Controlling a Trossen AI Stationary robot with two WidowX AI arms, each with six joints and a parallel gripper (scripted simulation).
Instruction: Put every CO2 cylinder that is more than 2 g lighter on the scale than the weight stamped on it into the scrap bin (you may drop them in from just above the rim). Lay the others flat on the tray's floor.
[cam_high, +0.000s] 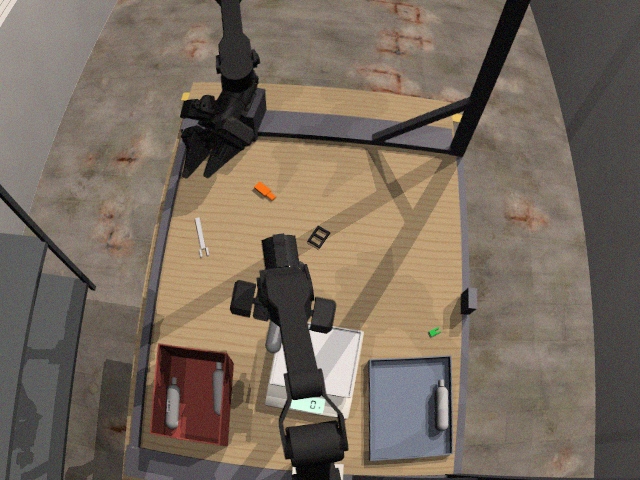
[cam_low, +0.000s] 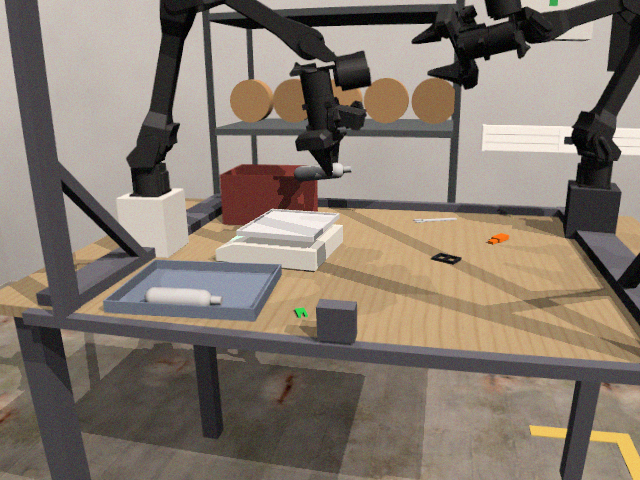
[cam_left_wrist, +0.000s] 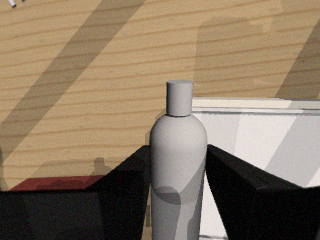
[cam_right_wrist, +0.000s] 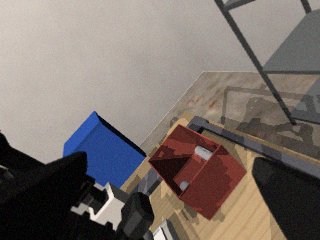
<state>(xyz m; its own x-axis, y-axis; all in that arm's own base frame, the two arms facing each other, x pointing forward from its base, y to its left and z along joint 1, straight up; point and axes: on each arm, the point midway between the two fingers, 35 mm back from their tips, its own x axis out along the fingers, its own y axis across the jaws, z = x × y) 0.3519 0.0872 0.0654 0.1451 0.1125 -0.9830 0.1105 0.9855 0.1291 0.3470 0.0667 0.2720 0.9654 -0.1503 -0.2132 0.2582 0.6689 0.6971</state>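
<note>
Tabletop (cam_high: 361, 206) (cam_low: 392, 289) (cam_left_wrist: 65, 115) (cam_right_wrist: 250, 200), one bin (cam_high: 230, 392) (cam_low: 258, 198) (cam_left_wrist: 50, 183) (cam_right_wrist: 212, 185), two cylinders (cam_high: 172, 405) (cam_right_wrist: 203, 152) inside

Taking the scale (cam_high: 336, 361) (cam_low: 289, 225) as our landmark, we see smooth, pale plastic-looking surfaces on it. Beneath it, the table (cam_high: 232, 206) (cam_low: 403, 289) looks like matt wood, its fine grain running in streaks. The cylinder (cam_high: 273, 338) (cam_low: 315, 172) (cam_left_wrist: 178, 150) above the scale reads to us as smooth grey metal (softly shaded, hardly glossy). On one side of the scale, the bin (cam_high: 192, 439) (cam_low: 268, 193) (cam_right_wrist: 215, 185) has flat red, plastic-like walls; on the other, the tray (cam_high: 403, 408) (cam_low: 180, 311) looks matt blue-grey. The claw (cam_low: 325, 155) (cam_left_wrist: 178, 172) over the scale is dull black.
</note>
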